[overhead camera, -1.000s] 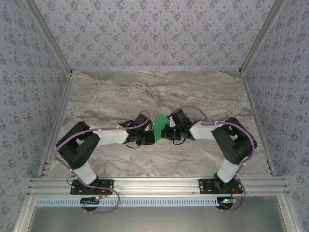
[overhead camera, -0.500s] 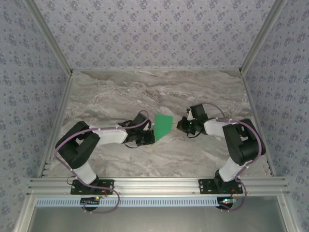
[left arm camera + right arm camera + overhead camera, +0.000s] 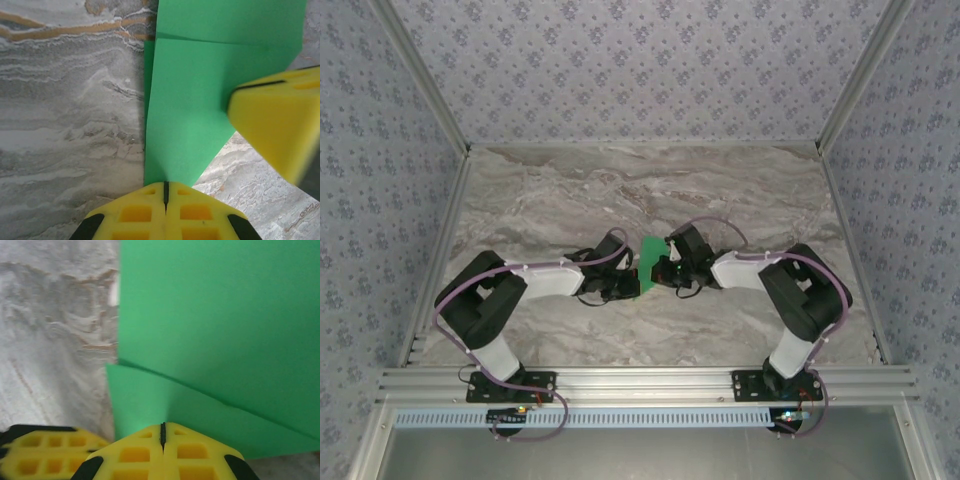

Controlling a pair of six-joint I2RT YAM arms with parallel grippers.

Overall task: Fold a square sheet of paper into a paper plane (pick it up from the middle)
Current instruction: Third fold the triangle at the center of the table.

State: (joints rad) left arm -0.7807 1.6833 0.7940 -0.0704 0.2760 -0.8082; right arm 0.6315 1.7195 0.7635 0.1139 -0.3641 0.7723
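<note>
The left tool point(image 3: 165, 186) is pinched tight on the pointed end of the green paper point(image 3: 190, 110). The right tool point(image 3: 162, 426) comes in from the other side and presses with closed tips on top of the folded paper. The paper sits between the 2 tools, over the middle of the surface point(image 3: 740, 200). A fold line runs across it. I cannot tell if it lies flat or is lifted. Past it, the grey stone surface runs to the back.
</note>
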